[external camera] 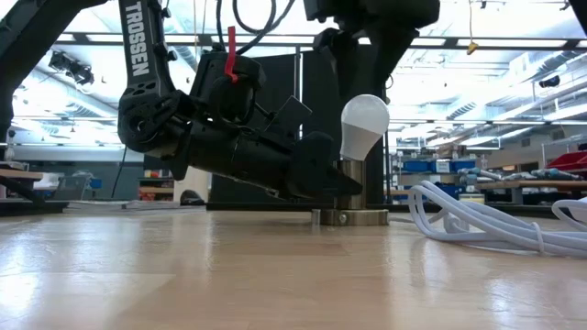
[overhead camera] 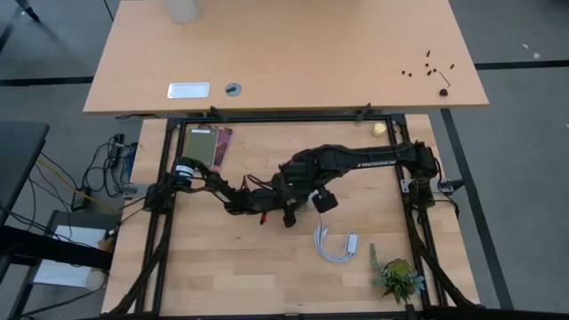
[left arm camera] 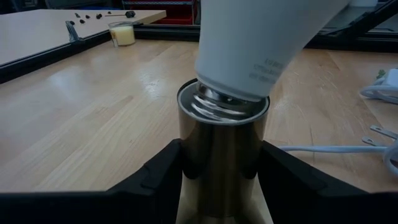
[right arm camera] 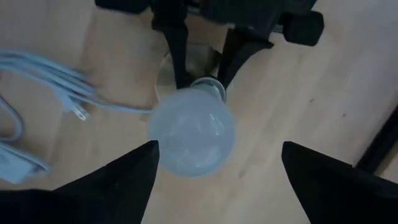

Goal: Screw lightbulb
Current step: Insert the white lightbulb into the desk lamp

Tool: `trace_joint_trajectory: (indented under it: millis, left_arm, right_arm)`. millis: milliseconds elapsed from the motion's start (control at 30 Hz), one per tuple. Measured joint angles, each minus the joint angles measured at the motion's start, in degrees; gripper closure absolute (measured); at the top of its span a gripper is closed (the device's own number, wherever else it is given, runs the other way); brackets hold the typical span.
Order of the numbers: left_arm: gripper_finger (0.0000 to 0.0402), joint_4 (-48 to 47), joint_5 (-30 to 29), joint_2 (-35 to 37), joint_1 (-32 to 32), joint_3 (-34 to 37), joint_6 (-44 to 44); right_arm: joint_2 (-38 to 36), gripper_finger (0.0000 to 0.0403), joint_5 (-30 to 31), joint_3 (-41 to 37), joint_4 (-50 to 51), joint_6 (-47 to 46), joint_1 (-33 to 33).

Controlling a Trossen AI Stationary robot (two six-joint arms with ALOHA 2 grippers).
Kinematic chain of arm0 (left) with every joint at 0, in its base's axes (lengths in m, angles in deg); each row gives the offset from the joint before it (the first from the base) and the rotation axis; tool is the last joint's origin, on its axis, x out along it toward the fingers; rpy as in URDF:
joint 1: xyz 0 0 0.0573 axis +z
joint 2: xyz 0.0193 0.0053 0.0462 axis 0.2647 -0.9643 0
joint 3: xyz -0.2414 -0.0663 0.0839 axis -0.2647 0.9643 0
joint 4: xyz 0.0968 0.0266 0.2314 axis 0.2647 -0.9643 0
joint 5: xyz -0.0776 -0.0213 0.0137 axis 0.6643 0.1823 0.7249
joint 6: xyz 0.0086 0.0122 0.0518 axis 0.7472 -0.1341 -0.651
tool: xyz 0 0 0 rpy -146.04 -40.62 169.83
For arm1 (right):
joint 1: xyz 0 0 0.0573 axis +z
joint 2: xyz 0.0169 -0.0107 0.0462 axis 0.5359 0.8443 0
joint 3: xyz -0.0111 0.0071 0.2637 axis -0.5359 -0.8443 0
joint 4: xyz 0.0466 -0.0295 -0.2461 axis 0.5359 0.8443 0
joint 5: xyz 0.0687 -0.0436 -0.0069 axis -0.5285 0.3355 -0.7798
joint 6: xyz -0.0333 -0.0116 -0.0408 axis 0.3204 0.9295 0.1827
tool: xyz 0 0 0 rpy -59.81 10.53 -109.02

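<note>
On the desk (overhead camera: 222,267), the left gripper (left arm camera: 221,177) holds the shiny socket (left arm camera: 224,155) tight between its fingers. The lightbulb (external camera: 364,124) sits tilted in the socket, threads showing, so more turning looks needed. The right gripper (right arm camera: 217,165) hangs above it, fingers wide and not touching.

lightbulb (external camera: 364,122) tilted in socket (left arm camera: 224,163), left claw (left arm camera: 222,163) around socket – cable (external camera: 486,225) beside, right claw (right arm camera: 217,163) above

— What are you wearing today?
— Matte black casings on both arms, white TROSSEN lettering (external camera: 139,38) running down one link.
— Anything brighter?
— A red tab (external camera: 231,44) is sitting just beside that lettering, black cables looping near it.
</note>
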Motion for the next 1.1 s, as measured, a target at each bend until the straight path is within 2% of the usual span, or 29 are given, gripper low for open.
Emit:
trace_joint_trajectory:
  millis: [167,467,567,733,1100]
  left_arm:
    - [0.0215,-0.1,0.0,0.0,0.0,0.0,0.0]
    - [0.0215,-0.1,0.0,0.0,0.0,0.0,0.0]
    - [0.0215,0.0,0.0,0.0,0.0,0.0,0.0]
    - [0.0215,0.0,0.0,0.0,0.0,0.0,0.0]
    - [0.0215,0.0,0.0,0.0,0.0,0.0,0.0]
  right_arm:
    - [0.0,0.0054,3.4,-3.6,-0.2,2.1,2.0]
    - [0.1,0.0055,4.2,-7.9,-4.3,0.7,2.6]
    - [0.1,0.0055,4.2,-10.7,-8.6,1.0,2.5]
    - [0.1,0.0055,3.8,-14.8,-15.5,2.5,2.0]
    - [0.0,0.0068,-0.2,-18.2,-17.9,1.8,-1.1]
